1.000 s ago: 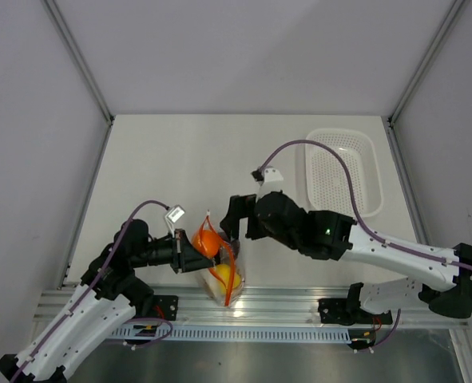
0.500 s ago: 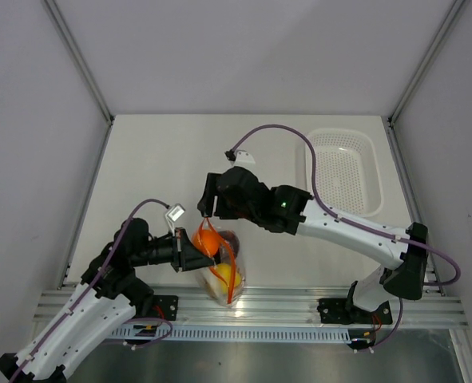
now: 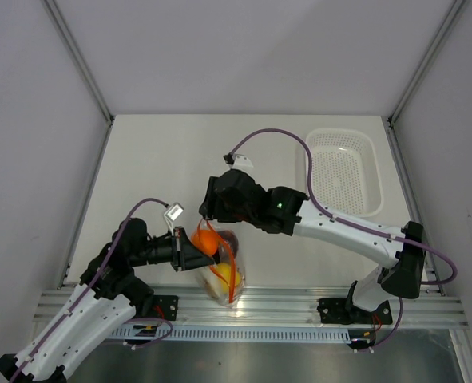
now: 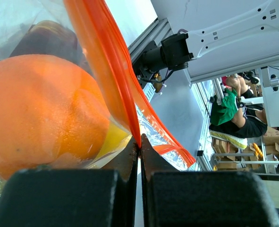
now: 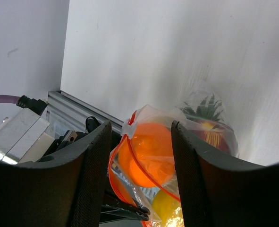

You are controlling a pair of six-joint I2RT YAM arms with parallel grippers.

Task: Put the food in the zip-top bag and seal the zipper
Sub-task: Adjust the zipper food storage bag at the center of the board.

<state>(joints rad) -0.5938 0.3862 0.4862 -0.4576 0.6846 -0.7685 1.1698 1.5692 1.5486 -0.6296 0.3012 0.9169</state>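
Note:
The zip-top bag stands at the table's near edge, with the food inside: an orange, a yellow fruit, a pineapple and a dark fruit. My left gripper is shut on the red-orange zipper, and its tips pinch the strip. My right gripper hovers over the bag's far end. Its jaws are open on either side of the white slider tab and the orange, with a gap on both sides.
A white perforated basket sits at the back right of the table. An aluminium rail runs along the near edge just in front of the bag. The right arm's purple cable arcs above the table.
The right arm swung left, from beside the bag to over its far end, and its jaws narrowed. The left gripper and the bag stayed still.

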